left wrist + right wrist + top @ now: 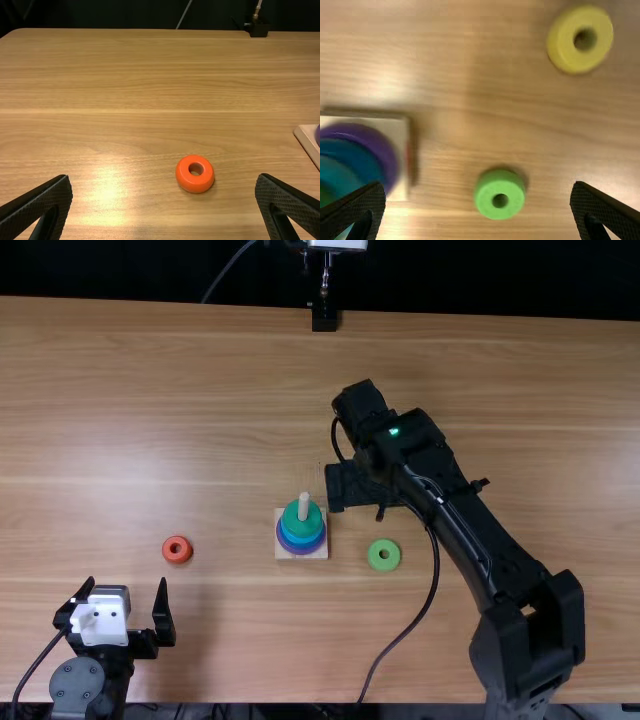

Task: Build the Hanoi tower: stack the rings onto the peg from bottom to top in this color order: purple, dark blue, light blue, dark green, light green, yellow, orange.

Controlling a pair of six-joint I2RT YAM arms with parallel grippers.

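While the left gripper (pixel 126 585) and right gripper (pixel 350 487) stood spread wide, the stack (pixel 303 528) showed purple, blue and dark green rings. Its pale peg (pixel 303 503) pointed upward, long axis vertical.

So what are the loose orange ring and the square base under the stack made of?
The orange ring looks like painted wood, though plastic is possible: smooth and glossy, with rounded edges and a soft highlight. The square base looks like bare or lightly finished wood, going by its pale tan colour and lack of paint.

Top view looks steeply down; wrist views (nearer) share the base (pixel 321 553).
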